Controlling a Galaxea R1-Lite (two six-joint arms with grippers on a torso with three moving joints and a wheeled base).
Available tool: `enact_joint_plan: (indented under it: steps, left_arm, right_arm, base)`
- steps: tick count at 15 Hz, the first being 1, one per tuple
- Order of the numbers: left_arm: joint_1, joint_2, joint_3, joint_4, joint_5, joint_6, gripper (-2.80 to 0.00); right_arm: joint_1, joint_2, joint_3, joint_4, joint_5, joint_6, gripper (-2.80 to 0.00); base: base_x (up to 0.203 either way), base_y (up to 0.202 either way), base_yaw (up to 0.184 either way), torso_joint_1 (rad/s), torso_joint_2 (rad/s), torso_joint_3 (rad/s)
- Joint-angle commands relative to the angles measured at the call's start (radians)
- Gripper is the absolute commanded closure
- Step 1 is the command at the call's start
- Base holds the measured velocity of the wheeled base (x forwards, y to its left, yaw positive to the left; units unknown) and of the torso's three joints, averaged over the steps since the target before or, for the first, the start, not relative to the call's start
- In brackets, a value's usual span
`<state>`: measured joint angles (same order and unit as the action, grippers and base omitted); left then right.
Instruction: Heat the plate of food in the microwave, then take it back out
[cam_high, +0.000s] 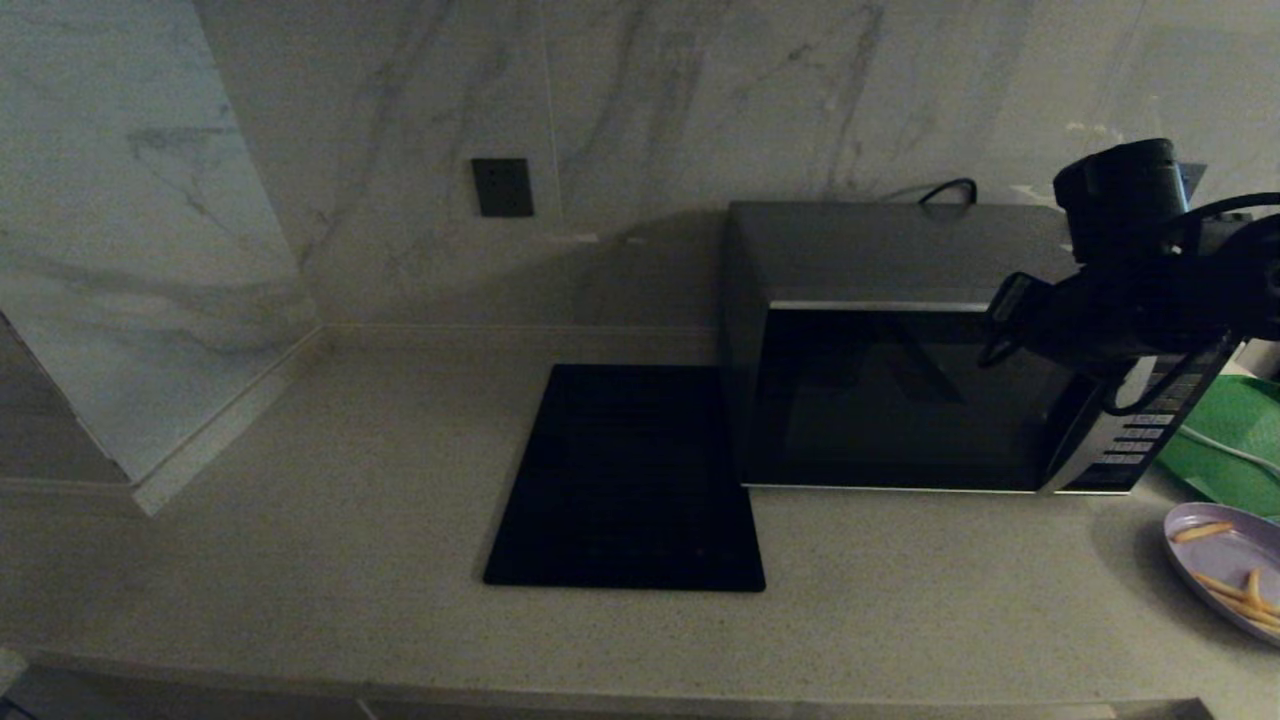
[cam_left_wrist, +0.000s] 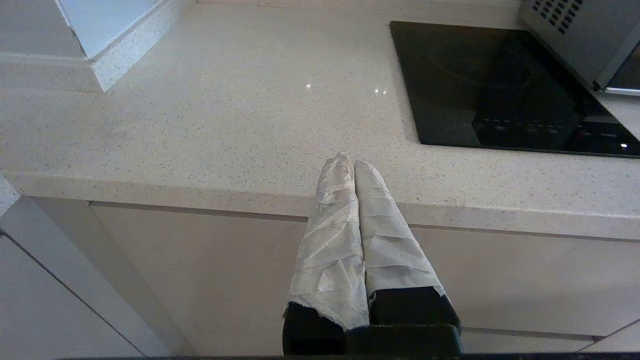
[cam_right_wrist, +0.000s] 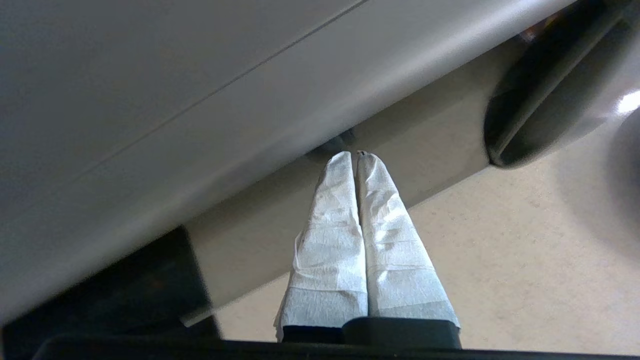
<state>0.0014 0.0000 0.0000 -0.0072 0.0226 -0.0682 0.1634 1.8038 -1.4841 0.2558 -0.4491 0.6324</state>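
**Door shut, plate waiting on the counter**

At the left of the head view lies bare speckled beige stone countertop (cam_high: 300, 520). The left gripper (cam_left_wrist: 348, 165) does not show there; its own wrist view has it parked off the counter's front edge, its white-wrapped fingers pressed together and holding nothing. Toward the middle sits the flat black glass square cooktop (cam_high: 630, 480), just beside the large dark-grey and silver microwave (cam_high: 880, 400), whose dark glass door looks shut. At the upper right of the frame the right arm reaches across the microwave's front near the button panel. In its wrist view the right gripper (cam_right_wrist: 356, 157) has its wrapped fingers together, empty, tips close against the silver casing. A green tray (cam_high: 1225, 440) shows at the right edge, and below it, at the lower right, the round pale-lavender plate of fries (cam_high: 1225, 560) rests on the counter, partly cut off.

Judging by this, nothing is heated yet: opening the door, loading, heating and retrieving all remain.
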Motion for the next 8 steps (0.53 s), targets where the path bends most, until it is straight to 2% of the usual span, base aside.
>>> enact_joint_plan:
  steps: [1, 5, 6, 8]
  left_arm:
    - [0.000, 0.000, 0.000, 0.000, 0.000, -0.001, 0.00]
    - [0.000, 0.000, 0.000, 0.000, 0.000, -0.001, 0.00]
    - [0.000, 0.000, 0.000, 0.000, 0.000, -0.001, 0.00]
    - [0.000, 0.000, 0.000, 0.000, 0.000, -0.001, 0.00]
  right_arm:
    - [0.001, -0.161, 0.129, 0.028, -0.001, -0.031, 0.00]
    - [-0.018, -0.441, 0.317, 0.052, 0.002, -0.117, 0.00]
    - [-0.049, -0.511, 0.346, 0.062, 0.004, -0.148, 0.00]
    - [-0.166, -0.670, 0.385, 0.074, 0.048, -0.242, 0.00]
  base:
    - [0.000, 0.000, 0.000, 0.000, 0.00, 0.000]
    - [0.000, 0.000, 0.000, 0.000, 0.00, 0.000]
    - [0.000, 0.000, 0.000, 0.000, 0.00, 0.000]
    - [0.000, 0.000, 0.000, 0.000, 0.00, 0.000]
